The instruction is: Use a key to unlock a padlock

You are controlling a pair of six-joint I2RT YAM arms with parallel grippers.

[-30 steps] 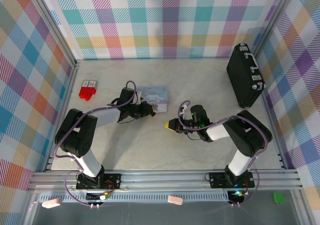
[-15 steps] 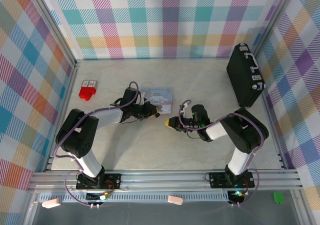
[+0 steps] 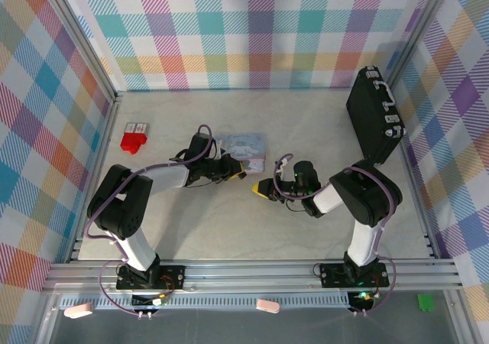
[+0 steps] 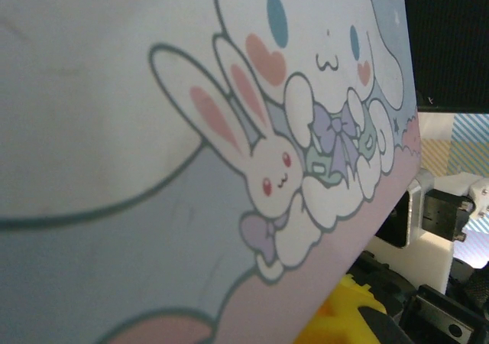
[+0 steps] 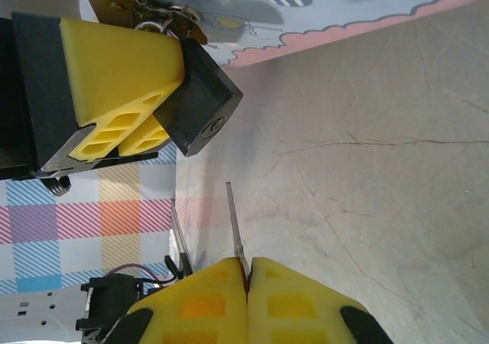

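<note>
The right tool point(image 5: 246, 271) is clenched on the key point(image 5: 234, 222), pinching its head between the yellow pads so that the thin blade sticks out bare toward 12 o'clock in the right wrist view. The left tool point(image 3: 238, 173) is grasping the padlock point(image 5: 200, 99), its yellow fingers point(image 5: 114, 61) clamped on the dark body, which sits at about 11 o'clock from the key's tip. The round keyhole faces roughly 5 o'clock, down toward the key. The silver shackle point(image 5: 164, 24) is threaded through the small hasp of the pastel tin point(image 3: 241, 147), and from what shows it looks seated in the body, so I judge the lock not yet opened. In the top view the two tools meet near the middle of the bench point(image 3: 306, 122), the right one at about 4 o'clock from the left, with the tin touching the left tool's 12 o'clock side and the black case point(image 3: 374, 115) well apart at 2 o'clock. As for progress, both grasps are made and the lock is held steady with its keyhole presented; that is the groundwork done. The key's tip is near the keyhole but apart from it, and the blade points past it to the right. What seems left is to line the blade up, push it in, turn it, and free the shackle.
</note>
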